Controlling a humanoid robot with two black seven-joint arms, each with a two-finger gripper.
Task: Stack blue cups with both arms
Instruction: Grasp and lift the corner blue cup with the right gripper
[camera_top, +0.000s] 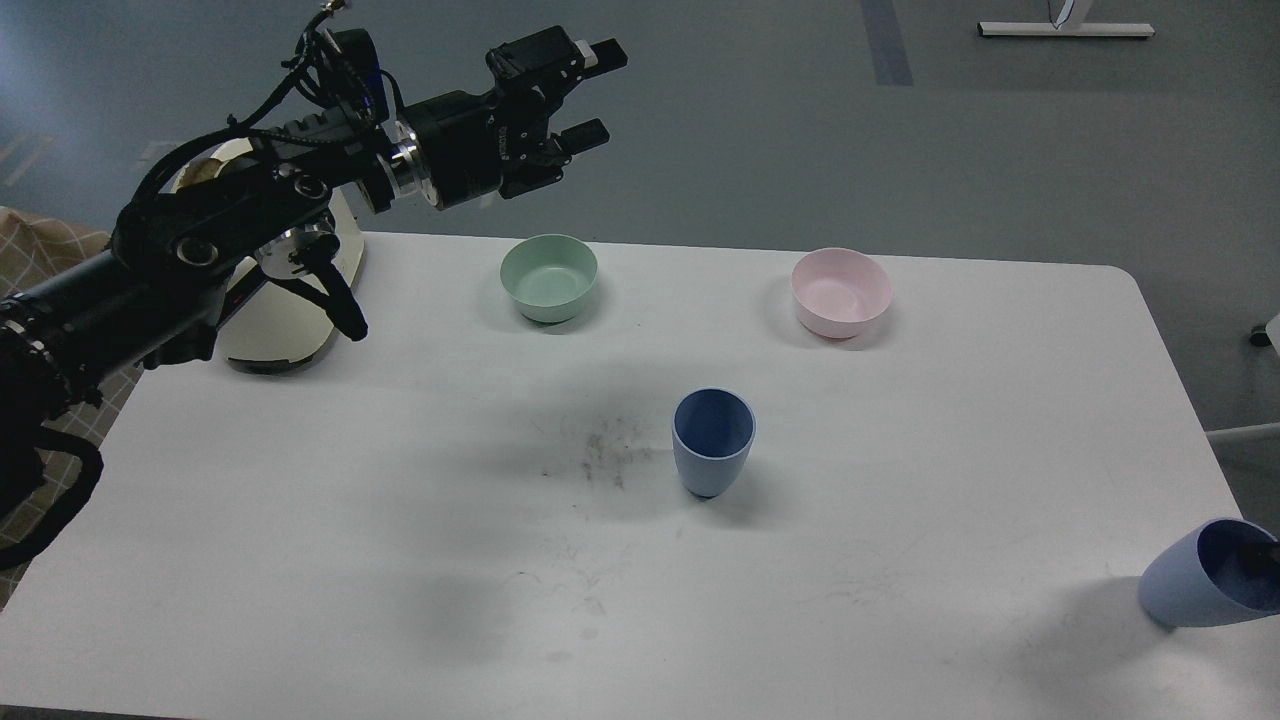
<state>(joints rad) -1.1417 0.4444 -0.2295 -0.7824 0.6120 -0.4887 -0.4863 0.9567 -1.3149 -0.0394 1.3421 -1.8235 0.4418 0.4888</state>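
While the left gripper (590, 92) hangs wide open above and behind the upright blue cup (713, 441), hold it clear. Right of this cup, the tilted blue cup (1190, 582) shows a dark part inside; the right gripper is holding that tilted cup. Level it before nesting.

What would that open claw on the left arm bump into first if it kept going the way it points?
Probably nothing: the left gripper hangs above the table, aimed right over bare floor. Depth is unclear.

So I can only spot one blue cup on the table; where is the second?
In the head view, the second blue cup is tilted at the table's near right corner, right of the upright blue cup.
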